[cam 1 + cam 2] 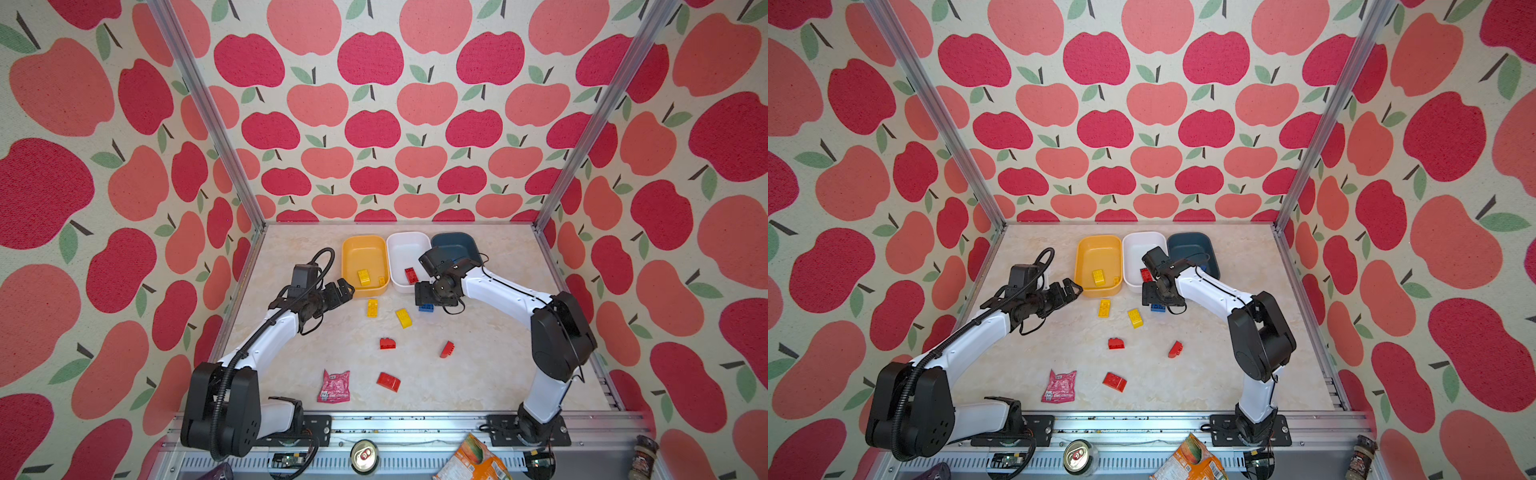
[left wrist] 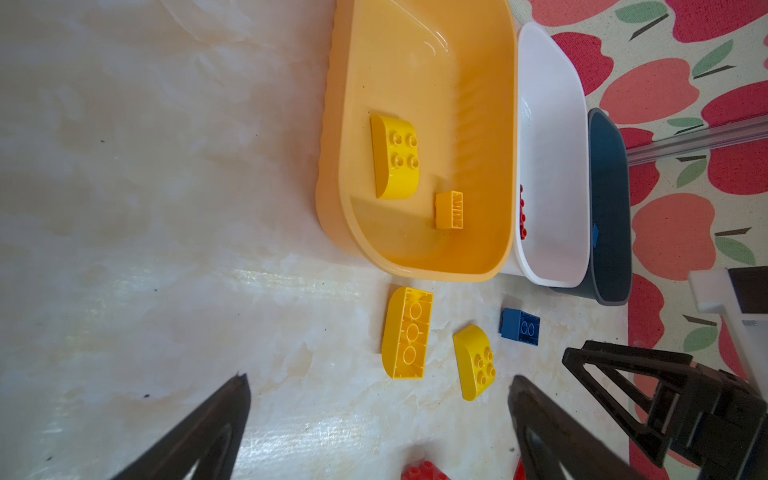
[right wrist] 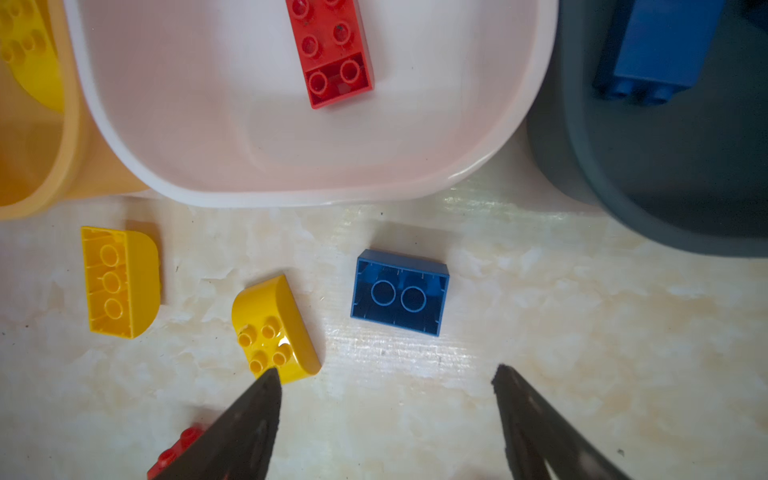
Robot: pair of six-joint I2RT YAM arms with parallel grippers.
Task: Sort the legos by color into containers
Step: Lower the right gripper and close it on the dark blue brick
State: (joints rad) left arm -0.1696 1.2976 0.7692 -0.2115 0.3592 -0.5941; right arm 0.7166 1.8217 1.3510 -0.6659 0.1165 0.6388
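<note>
Where the blue brick [image 3: 400, 292] lies studs-down on the desk [image 1: 490, 332], just in front of the white tub [image 1: 405, 249], the right pincer [image 3: 384, 374] hangs close by, spread and empty. A red brick [image 1: 411, 275] lies in the white tub, and another blue piece [image 3: 652, 50] in the dark tub [image 1: 453, 241]. The yellow tub [image 1: 353, 251] holds a yellow brick [image 1: 364, 276]. Beside that tub the left pincer [image 1: 347, 289] is spread wide and empty. Two loose yellow bricks [image 1: 372, 308] and three loose red bricks [image 1: 387, 343] lie on the desk.

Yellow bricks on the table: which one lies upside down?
The yellow brick nearer the yellow tub, hollow underside up; the other yellow brick shows its studs.
</note>
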